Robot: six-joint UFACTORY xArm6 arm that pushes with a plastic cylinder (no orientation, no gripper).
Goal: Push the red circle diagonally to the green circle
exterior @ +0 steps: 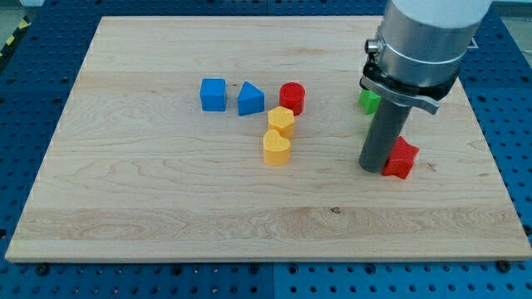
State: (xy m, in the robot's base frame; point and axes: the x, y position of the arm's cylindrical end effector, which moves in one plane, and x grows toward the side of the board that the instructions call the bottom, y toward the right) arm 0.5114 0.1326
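The red circle [292, 97] stands on the wooden board [166, 208] above the middle, just right of a blue triangle [250, 99]. A green block [367, 101], mostly hidden behind my arm, shows to the view's right of the red circle; its shape cannot be made out. My tip [371, 169] rests on the board well to the right of and below the red circle, below the green block. It touches or nearly touches the left side of a second red block [401, 158] of angular shape.
A blue cube [213, 95] sits left of the blue triangle. Two yellow blocks [281, 121] [276, 148] stand one behind the other just below the red circle. The board lies on a blue perforated table [507, 100].
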